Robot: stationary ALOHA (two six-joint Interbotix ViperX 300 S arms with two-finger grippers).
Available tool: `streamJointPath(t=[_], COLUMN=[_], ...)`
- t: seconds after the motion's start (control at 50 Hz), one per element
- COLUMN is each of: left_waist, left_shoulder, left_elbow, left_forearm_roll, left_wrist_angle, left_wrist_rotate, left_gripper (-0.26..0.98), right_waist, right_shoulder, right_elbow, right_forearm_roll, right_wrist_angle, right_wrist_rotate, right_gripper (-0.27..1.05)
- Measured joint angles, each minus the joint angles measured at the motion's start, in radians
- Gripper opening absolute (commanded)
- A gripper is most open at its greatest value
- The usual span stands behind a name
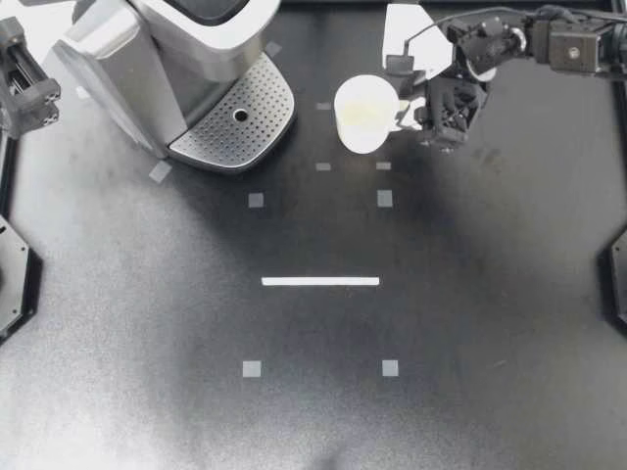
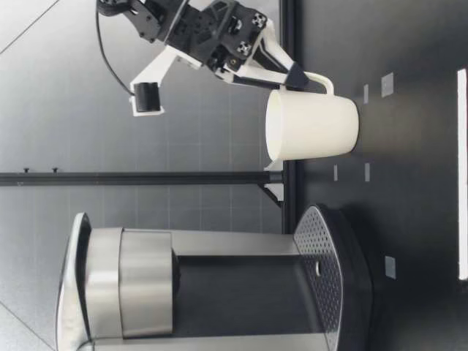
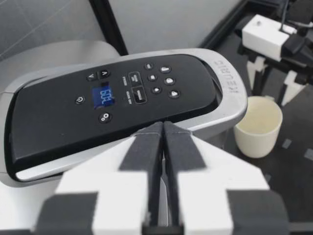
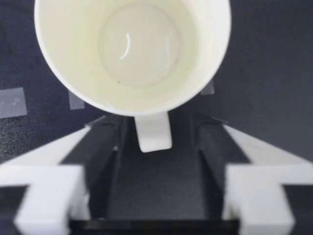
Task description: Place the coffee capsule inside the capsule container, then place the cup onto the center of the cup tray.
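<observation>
A white cup stands upright on the black table, to the right of the coffee machine. My right gripper reaches in from the right at the cup's handle. In the right wrist view the handle lies between the gripper's open fingers, with a gap on each side. The low view shows this gripper coming down at a slant onto the handle. My left gripper sits at the far left edge. Its wrist view shows it shut and empty above the machine's closed lid. No capsule shows.
The perforated cup tray juts from the machine's base toward the cup. Small grey tape squares and a white tape strip mark the table. The white piece behind the cup is the right arm's camera mount.
</observation>
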State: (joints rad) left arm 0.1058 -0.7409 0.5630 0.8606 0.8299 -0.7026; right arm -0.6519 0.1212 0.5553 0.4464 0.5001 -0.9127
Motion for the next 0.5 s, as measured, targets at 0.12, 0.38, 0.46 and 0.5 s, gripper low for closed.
streamJointPath(t=[0.12,0.38,0.46,0.5], left_waist=[0.0,0.0,0.0,0.0], left_shoulder=[0.0,0.003,0.003,0.003], left_elbow=[0.002,0.0,0.002,0.0], left_forearm_roll=[0.002,0.002,0.002,0.002], left_wrist_angle=[-0.002,-0.002,-0.002,-0.002], left_wrist_rotate=[0.0,0.0,-0.002,0.0], left_gripper=[0.08,0.08,0.08,0.08], right_waist=[0.003,0.008,0.006,0.006], right_shoulder=[0.002,0.002,0.0,-0.002], right_elbow=[0.0,-0.002,-0.002,-0.002], right_forearm_roll=[0.002,0.002,0.006,0.011], right_wrist_angle=[0.002,0.003,0.003,0.005], right_wrist_rotate=[0.0,0.003,0.003,0.002], right_gripper=[0.29,0.11,0.11,0.11])
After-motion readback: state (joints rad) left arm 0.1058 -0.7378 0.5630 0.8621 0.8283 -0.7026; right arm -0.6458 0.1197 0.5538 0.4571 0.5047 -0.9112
